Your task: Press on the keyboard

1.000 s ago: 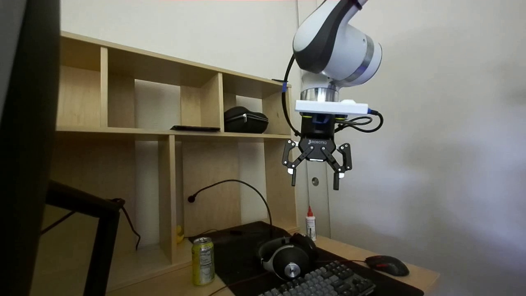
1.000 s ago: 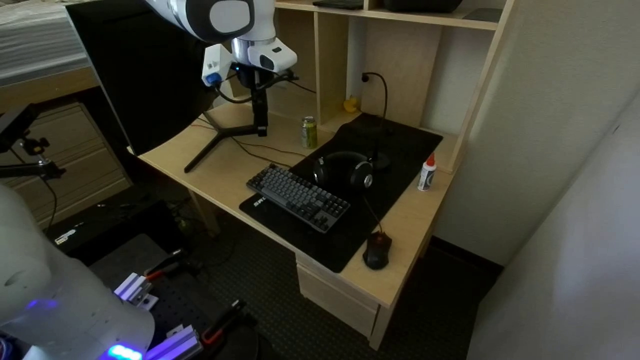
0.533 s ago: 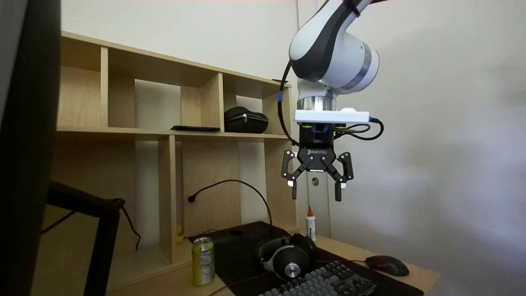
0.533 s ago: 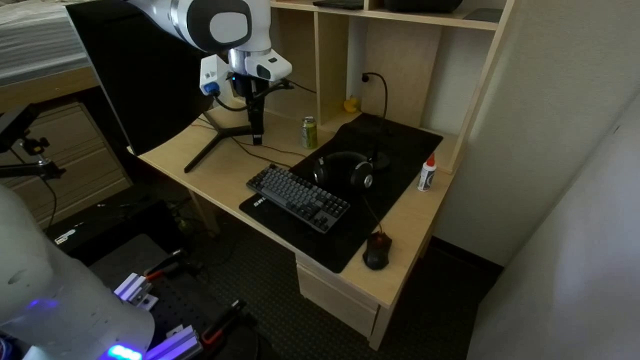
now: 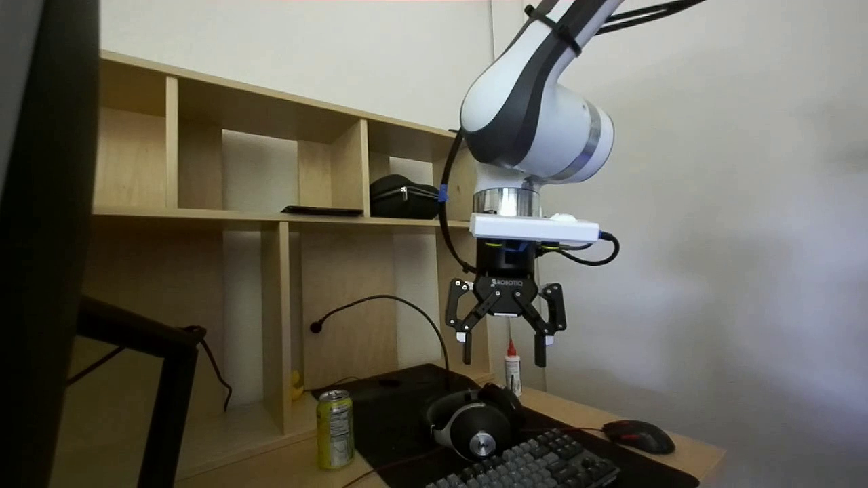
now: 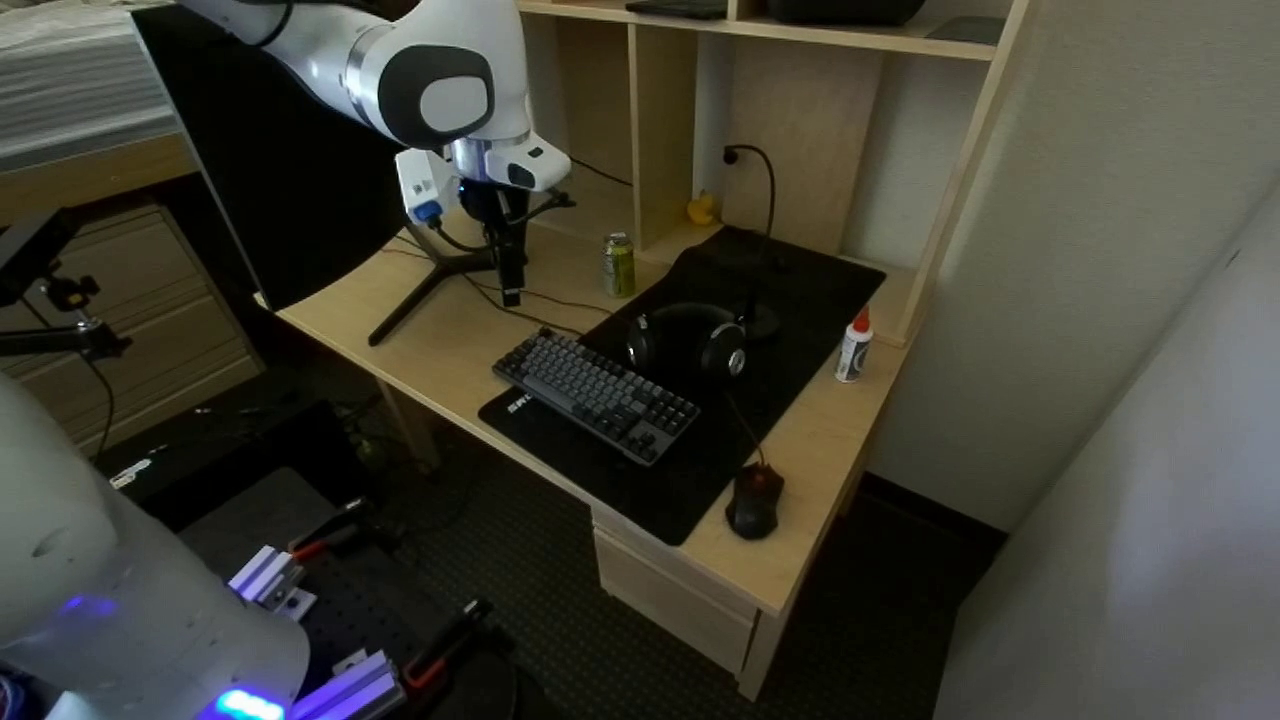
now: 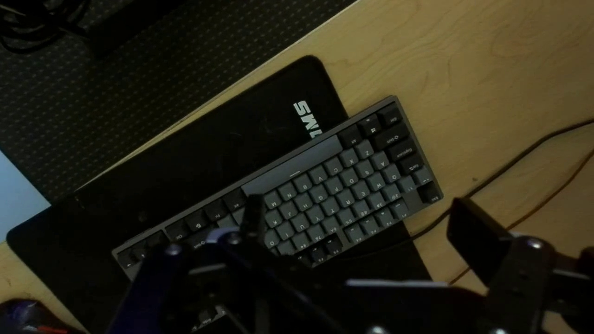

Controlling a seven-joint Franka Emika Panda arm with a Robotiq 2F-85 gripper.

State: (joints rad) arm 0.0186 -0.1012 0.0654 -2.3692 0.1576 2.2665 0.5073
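The keyboard (image 6: 597, 395) is flat and black with rows of grey and dark keys. It lies on the black desk mat (image 6: 690, 500) and partly on the bare desk. In an exterior view its near part (image 5: 536, 468) is cut off by the bottom edge. My gripper (image 5: 504, 354) is open and empty, pointing down, well above the desk. It also shows in an exterior view (image 6: 511, 298). In the wrist view my gripper (image 7: 358, 211) has its fingers wide apart. The keyboard (image 7: 325, 195) is below them, and one finger and the gripper body hide part of its keys.
Headphones (image 6: 725, 350) lie behind the keyboard. A mouse (image 6: 755, 500) is near the desk's edge. A can (image 6: 618, 265), a red-capped bottle (image 6: 853, 350) and a gooseneck stand (image 6: 770, 190) stand further back. A large monitor (image 6: 280, 150) and its stand are beside the arm.
My gripper has moved steadily down toward the desk and slightly sideways, to the left in both exterior views. It stays open. The keyboard and other objects have not moved.
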